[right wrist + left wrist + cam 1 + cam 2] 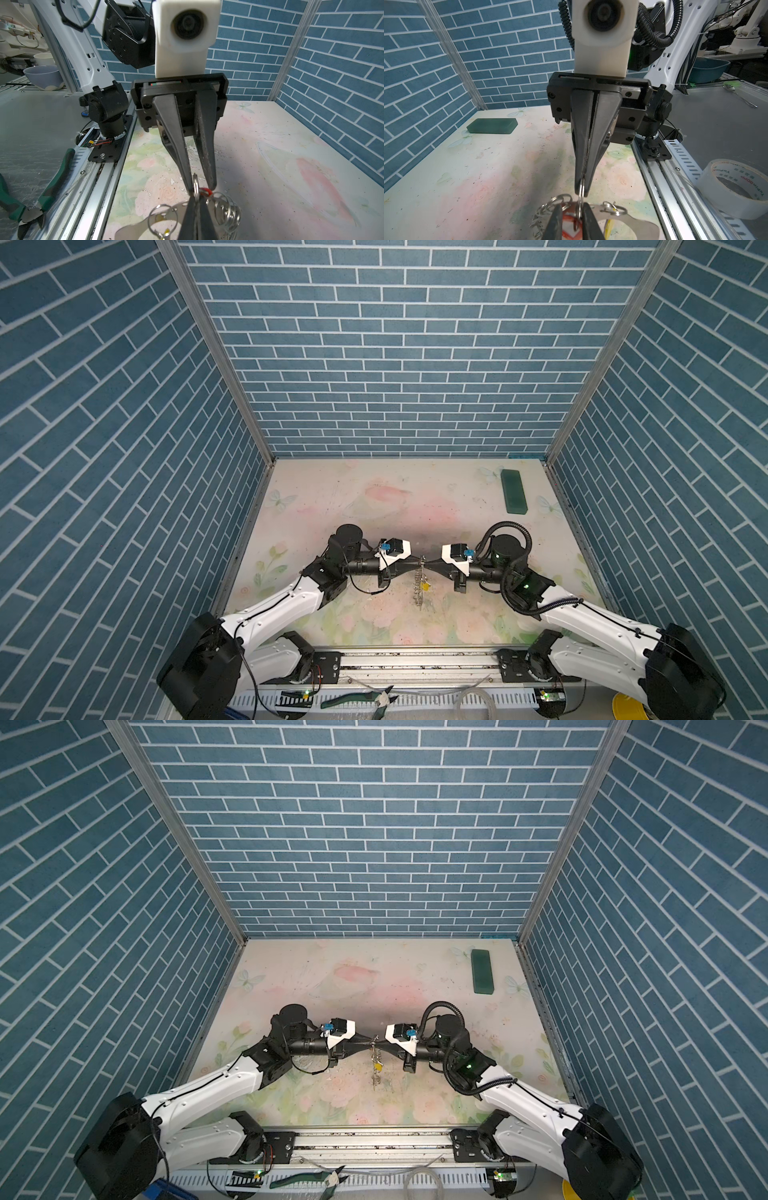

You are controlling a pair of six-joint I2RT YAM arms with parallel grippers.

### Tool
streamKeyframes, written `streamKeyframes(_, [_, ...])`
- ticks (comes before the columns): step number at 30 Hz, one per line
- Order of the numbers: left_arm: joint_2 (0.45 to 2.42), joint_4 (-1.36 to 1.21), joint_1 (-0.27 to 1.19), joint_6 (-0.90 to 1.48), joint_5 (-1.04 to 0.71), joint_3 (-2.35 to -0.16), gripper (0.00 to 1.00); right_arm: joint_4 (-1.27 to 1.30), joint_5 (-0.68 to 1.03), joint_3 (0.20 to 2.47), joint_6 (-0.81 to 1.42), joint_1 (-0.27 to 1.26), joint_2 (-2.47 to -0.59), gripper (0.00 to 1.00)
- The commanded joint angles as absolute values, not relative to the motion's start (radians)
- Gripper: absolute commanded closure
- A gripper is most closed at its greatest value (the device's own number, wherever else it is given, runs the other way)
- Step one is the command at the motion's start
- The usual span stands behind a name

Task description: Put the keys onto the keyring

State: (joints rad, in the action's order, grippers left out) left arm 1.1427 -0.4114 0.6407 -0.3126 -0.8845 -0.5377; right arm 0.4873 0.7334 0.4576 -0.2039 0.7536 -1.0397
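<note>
I am holding the keyring [419, 593] edge-on over the desk [374, 497], my right pincer [581, 188] clenched on its top clip, probably to steady it. My left pincer [200, 186] is standing released around the red key [568, 218]; the yellow key [424, 584] is dangling lower.

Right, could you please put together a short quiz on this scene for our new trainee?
1. True or false: the right claw stands wide open.
2. Where does the green block lie on the table? A) near the far right corner; B) at the near left corner; C) in the middle.
3. Fill in: in both top views, the small key seen right beside the keyring is coloured ____.

Key: 1 false, it is shut on a silver clip of the keyring; 2 A; 3 yellow.
</note>
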Motion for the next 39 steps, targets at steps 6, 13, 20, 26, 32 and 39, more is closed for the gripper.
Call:
streamKeyframes(6, [1.157,-0.439,0.635,-0.294,-0.912,-0.529,0.97,0.633,0.777,0.434,-0.156,0.756,-1.08,1.0])
streamKeyframes(13, [1.16,-0.319,0.637,-0.372,-0.895,-0.555,1.0,0.291,0.693,0.523,-0.294,0.756,-1.032,0.82])
streamKeyframes(20, [1.167,-0.172,0.657,-0.451,-0.886,-0.611,1.0,-0.023,0.661,0.664,-0.395,0.765,-1.024,0.75])
streamKeyframes(26, [1.171,-0.157,0.666,-0.454,-0.898,-0.617,1.0,-0.107,0.69,0.745,-0.41,0.777,-1.068,0.77])
streamKeyframes(32, [1.166,-0.156,0.666,-0.455,-0.894,-0.619,1.0,-0.124,0.704,0.768,-0.401,0.793,-1.096,0.78])
streamKeyframes(39, [1.162,-0.168,0.666,-0.448,-0.895,-0.618,1.0,-0.141,0.704,0.781,-0.401,0.804,-1.121,0.81])
